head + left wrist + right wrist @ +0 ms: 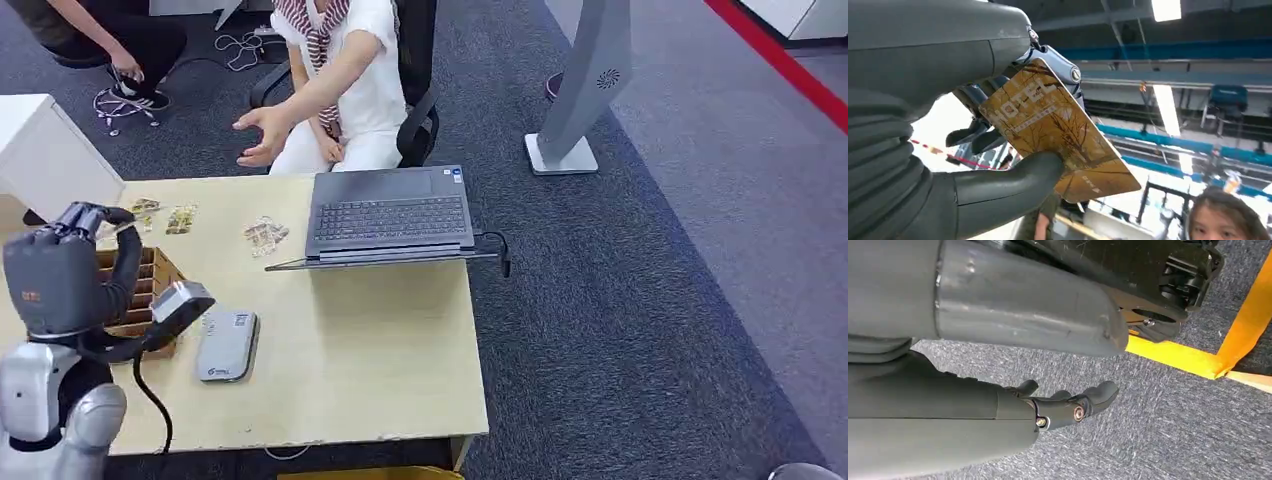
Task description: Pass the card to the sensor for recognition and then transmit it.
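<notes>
The robot's left hand (998, 150) pinches a shiny gold plastic card with tree branches drawn on it (1058, 135), thick grey thumb on the front and dark fingers (968, 137) behind. In the head view that left hand (70, 270) is up in the air at about nine o'clock over the table, above a brown wooden box with little slots (150, 290). The flat grey card sensor (227, 345) lies on the table at about four o'clock from the hand, near it but not touching. The right hand (1068, 405) hangs down over the grey carpet with its fingers apart and nothing in it. What could go wrong: I think the card could slip, because the thumb sits on one edge of it and much of the card sticks out free. It might also miss the person's open hand if it comes in tilted. A person in a white top (350, 80) sits at twelve o'clock with one open hand (262, 135) held out, so the card could drop if it is let go too soon. The pale wooden table (380, 340) also has an open dark grey laptop (390, 215) and small packets (265, 235) on it. The room has dark grey carpet (650, 300) and a grey stand (585, 90) at about one o'clock
</notes>
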### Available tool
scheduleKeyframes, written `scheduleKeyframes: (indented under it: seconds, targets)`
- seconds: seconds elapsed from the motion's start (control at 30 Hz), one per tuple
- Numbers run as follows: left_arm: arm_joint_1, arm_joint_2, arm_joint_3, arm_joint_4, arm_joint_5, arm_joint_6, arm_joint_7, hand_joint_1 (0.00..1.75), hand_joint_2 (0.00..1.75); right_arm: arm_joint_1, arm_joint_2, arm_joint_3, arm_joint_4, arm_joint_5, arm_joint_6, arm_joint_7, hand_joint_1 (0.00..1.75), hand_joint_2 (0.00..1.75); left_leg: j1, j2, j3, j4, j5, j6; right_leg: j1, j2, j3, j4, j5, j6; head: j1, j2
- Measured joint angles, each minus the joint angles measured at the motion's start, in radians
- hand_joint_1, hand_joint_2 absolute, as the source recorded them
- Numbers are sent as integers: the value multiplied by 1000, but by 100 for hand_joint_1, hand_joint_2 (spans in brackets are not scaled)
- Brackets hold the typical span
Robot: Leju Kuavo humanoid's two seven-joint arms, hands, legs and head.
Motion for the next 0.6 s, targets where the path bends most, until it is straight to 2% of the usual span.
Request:
scheduleKeyframes:
  seconds: [0.13, 0.33, 0.47, 0.6]
  targets:
    - [-178, 12, 6, 171, -88, -52, 66, 175, 175, -8, 0, 0, 0, 11, 8, 3, 0, 0, 0, -1, -4, 0, 5, -2, 0, -1, -4, 0, 4, -1, 0, 0]
    - [-408, 17, 6, 501, -156, -57, 106, 175, 175, -14, 0, 0, 0, 19, 11, 19, 0, 0, 0, 0, -9, 0, 9, -5, 0, 0, -10, 0, 10, -4, 0, 0]
    - [-485, 17, 6, 675, -165, -26, 111, 175, 175, -13, 0, 0, 0, 21, 10, 25, 0, 0, 0, 0, -9, 0, 10, -6, 1, 1, -11, 0, 10, -5, 0, 0]
    - [-504, 17, 6, 766, -165, -14, 111, 175, 175, -12, 0, 0, 1, 21, 10, 27, 0, 0, 0, 0, -10, 0, 10, -7, 1, 1, -12, 1, 10, -5, 0, 0]
